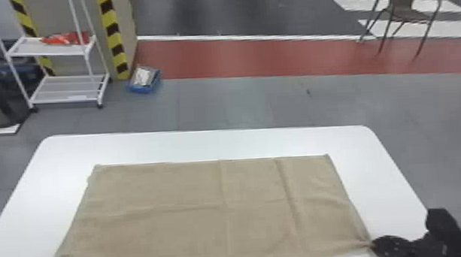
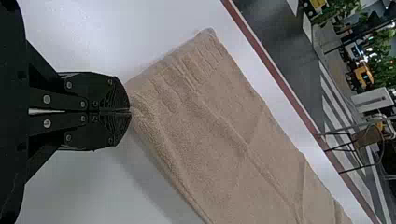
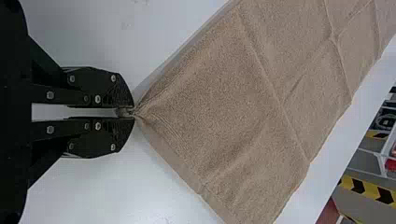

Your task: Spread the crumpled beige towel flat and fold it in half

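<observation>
Between the left pincer [image 2: 130,111], closed on the towel [image 1: 193,214], and right pincer [image 3: 134,112], nearly closed on it, spreading looks almost done; folding apparently remains.

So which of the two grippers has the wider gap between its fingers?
The right gripper, parted by bunched towel; the left gripper has its fingers nearly meeting.

Beyond the white table [image 1: 204,144] lies grey floor [image 1: 239,103], then a red strip [image 1: 237,58] — white shelf rack [image 1: 56,52] beyond the table's left, brown chair [image 1: 404,13] beyond its right.
</observation>
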You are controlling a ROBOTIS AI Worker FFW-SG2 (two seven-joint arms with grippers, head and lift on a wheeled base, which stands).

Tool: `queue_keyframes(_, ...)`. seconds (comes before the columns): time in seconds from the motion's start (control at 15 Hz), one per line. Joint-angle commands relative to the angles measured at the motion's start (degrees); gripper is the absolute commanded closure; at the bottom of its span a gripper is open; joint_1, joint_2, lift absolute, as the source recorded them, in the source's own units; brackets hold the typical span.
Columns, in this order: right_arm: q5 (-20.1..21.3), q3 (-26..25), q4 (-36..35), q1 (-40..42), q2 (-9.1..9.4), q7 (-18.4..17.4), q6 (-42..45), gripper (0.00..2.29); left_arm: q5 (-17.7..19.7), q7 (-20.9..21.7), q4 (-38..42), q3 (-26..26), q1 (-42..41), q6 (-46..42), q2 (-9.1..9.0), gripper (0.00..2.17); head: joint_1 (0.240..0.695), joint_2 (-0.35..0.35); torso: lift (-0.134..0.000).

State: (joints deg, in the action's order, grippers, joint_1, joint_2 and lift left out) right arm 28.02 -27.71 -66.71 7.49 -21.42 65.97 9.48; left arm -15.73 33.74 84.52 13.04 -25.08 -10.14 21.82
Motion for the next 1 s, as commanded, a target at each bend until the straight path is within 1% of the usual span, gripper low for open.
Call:
queue_keyframes(0.0, -1.0, -2.4, -3.1, 0.9, 0.23, 1.1, -1.7, 1.36, 0.2, 0.0, 1.8, 0.7, -0.6, 0.8, -0.28, 1.38, 0.695, -0.128, 0.0)
queue_keyframes(0.07, -2.0, -3.3, -4.2, 1.3, 0.15, 1.9, -2.2, 1.36, 0.2, 0.1, 2.6, 1.4, -1.0, 1.0, -0.46, 1.38, 0.695, -0.132, 0.0)
queue_keyframes(0.33, -3.9, -6.9, -8.7, 3.1, 0.41, 3.2, -3.5, 1.36, 0.2, 0.4, 5.3, 2.2, -2.5, 1.3, -0.81, 1.38, 0.695, -0.16, 0.0)
queue_keyframes(0.53, -5.1, -10.3, -13.1, 4.3, 0.76, 6.1, -6.8, 1.36, 0.2, 0.7, 10.5, 3.8, -5.2, 2.9, -1.43, 1.38, 0.695, -0.183, 0.0)
queue_keyframes(0.67, -5.5, -12.8, -16.9, 4.8, 1.38, 8.6, -9.1, 1.36, 0.3, 0.8, 14.2, 4.9, -6.8, 4.1, -1.78, 1.38, 0.695, -0.197, 0.0)
queue_keyframes(0.93, -6.1, -13.5, -17.7, 3.0, 1.29, 8.7, -10.8, 1.36, -0.1, 1.2, 16.4, 4.4, -5.9, 8.7, -1.86, 1.38, 0.695, -0.225, 0.0)
